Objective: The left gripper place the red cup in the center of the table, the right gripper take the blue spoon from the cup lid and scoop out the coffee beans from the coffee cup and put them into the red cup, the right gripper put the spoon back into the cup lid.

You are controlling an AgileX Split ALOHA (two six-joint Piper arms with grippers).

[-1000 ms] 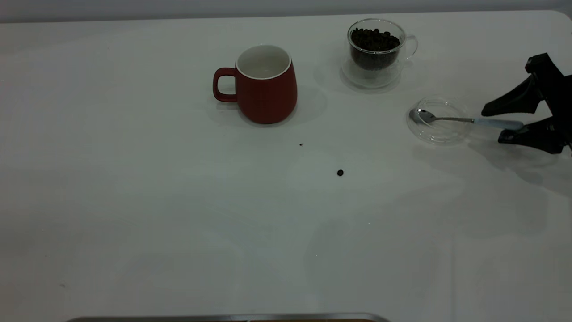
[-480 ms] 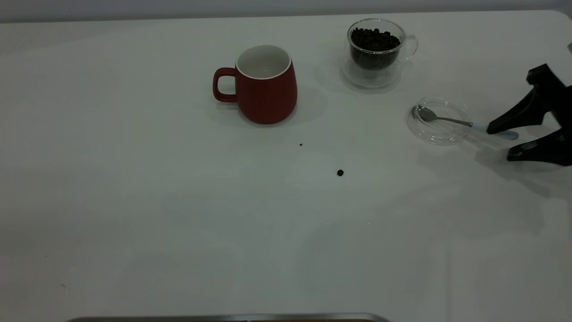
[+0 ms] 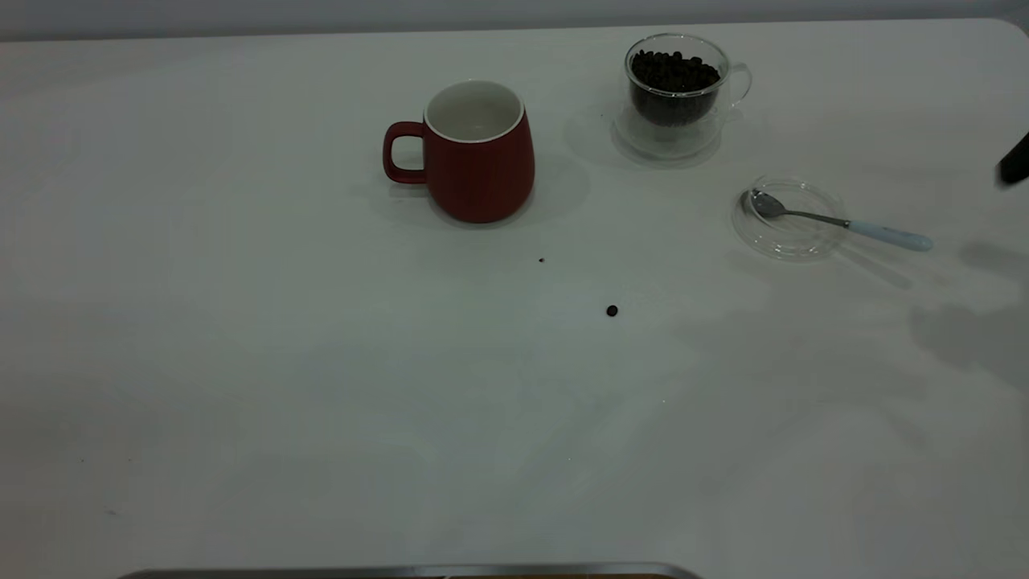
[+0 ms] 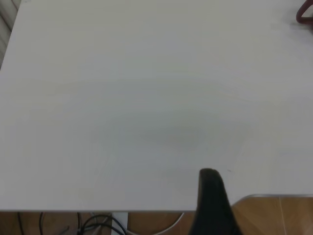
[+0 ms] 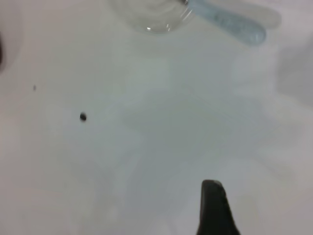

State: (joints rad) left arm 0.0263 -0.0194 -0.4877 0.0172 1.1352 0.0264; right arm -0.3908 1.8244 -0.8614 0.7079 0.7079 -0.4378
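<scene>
1. so, exterior view: the surface (image 3: 241, 362) is a plain white matt top with a rounded far corner. the red cup (image 3: 474, 153) stands upright near the middle at the far side, a glossy dark red rounded mug, wider at the base, white inside, with its loop handle turned toward the left arm's side. well to its right stands the coffee cup (image 3: 677, 92), clear double-walled glass, with dark oval coffee beans (image 3: 674, 72) heaped inside. nearer and further right lies the cup lid (image 3: 789, 219), a low clear glass disc with a raised rim; the blue spoon (image 3: 836, 220) rests with its shiny steel bowl in the lid and its pale blue handle reaching out over the rim to the right. a stray bean (image 3: 612, 310) lies on the bare surface. only a black sliver of the right pincer (image 3: 1014, 161) shows at the right edge, apart from the spoon handle; i cannot tell how its jaws stand.

2. left wrist view: one black finger of the left pincer (image 4: 212, 203) hangs over the near edge of the bare surface; its spread cannot be told. a bit of the red cup handle (image 4: 305, 14) shows far off.

3. right wrist view: one black finger (image 5: 213, 208) shows, with the spoon handle, lid rim and stray bean well apart from it.
</scene>
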